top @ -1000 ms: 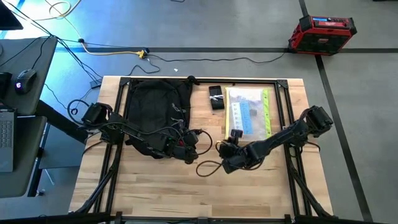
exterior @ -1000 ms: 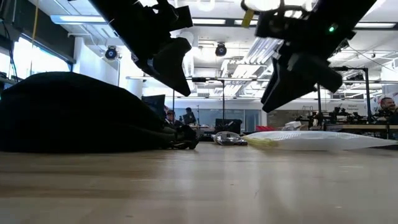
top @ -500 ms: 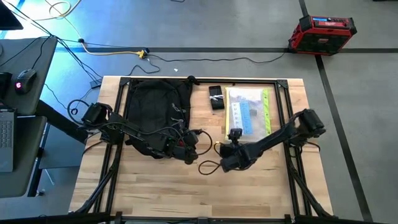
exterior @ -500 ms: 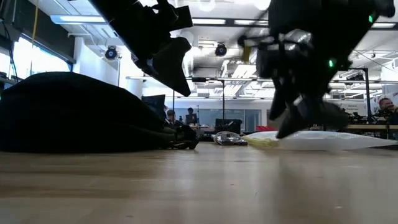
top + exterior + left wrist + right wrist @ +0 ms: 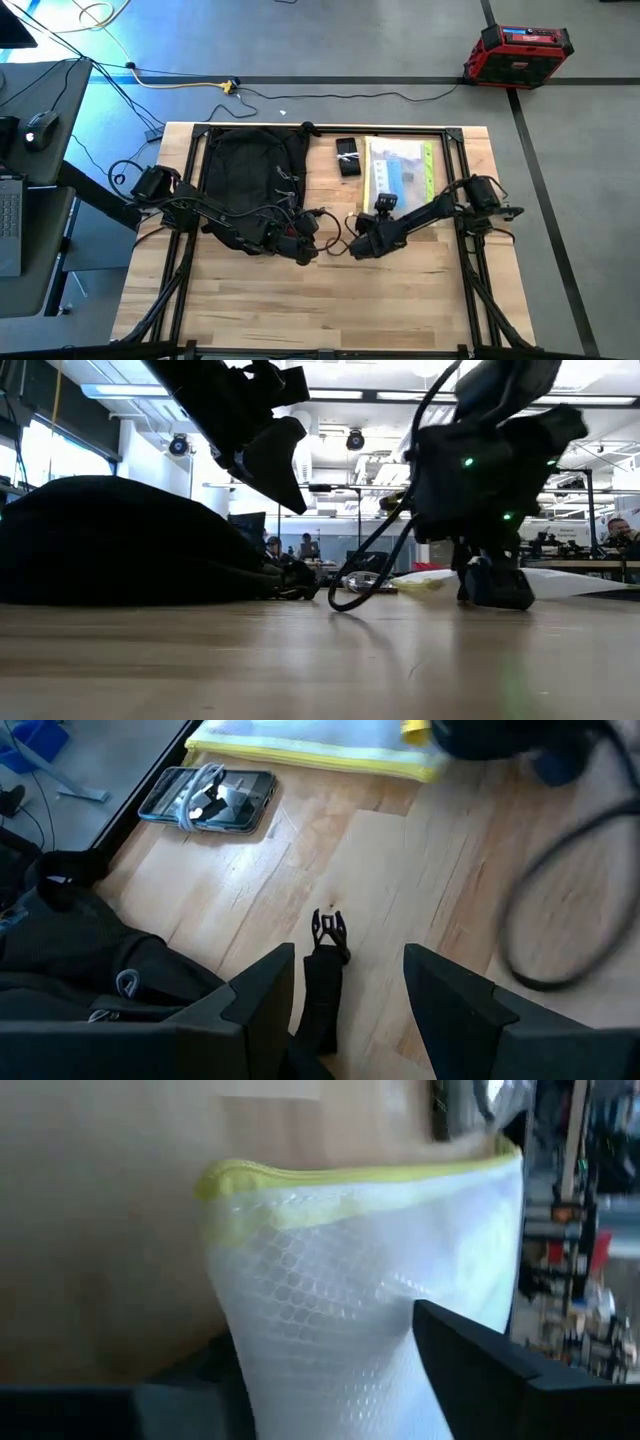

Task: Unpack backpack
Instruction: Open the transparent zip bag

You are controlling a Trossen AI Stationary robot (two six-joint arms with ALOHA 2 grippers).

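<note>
Nearest my side of the table (image 5: 250,300) the bare wood held nothing. A little farther in, near the middle, both grippers worked close together. My left gripper (image 5: 303,250) hovered just off the near right corner of the backpack (image 5: 252,185), its fingers (image 5: 262,1000) spread apart with nothing between them; below them a black strap end with a small buckle (image 5: 328,928) trailed from the bag onto the wood. My right gripper (image 5: 362,243) sat just beside it, low over the table at the near end of the mesh pouch (image 5: 398,178). Its wrist camera was filled with that pouch's white netting and yellow zip edge (image 5: 350,1180), but I could not tell whether the fingers were clamped on it or loose. A loop of black cable (image 5: 362,575) hung by that arm.

Farther back, the backpack lay flat in the left half of the table, reaching to the far edge. Beside it, toward the far edge, a phone (image 5: 347,156) with a white cord on it rested between the bag and the pouch.

I judged the unpacking well under way: phone and pouch were out. Whether anything was left inside the bag, I could not see.
</note>
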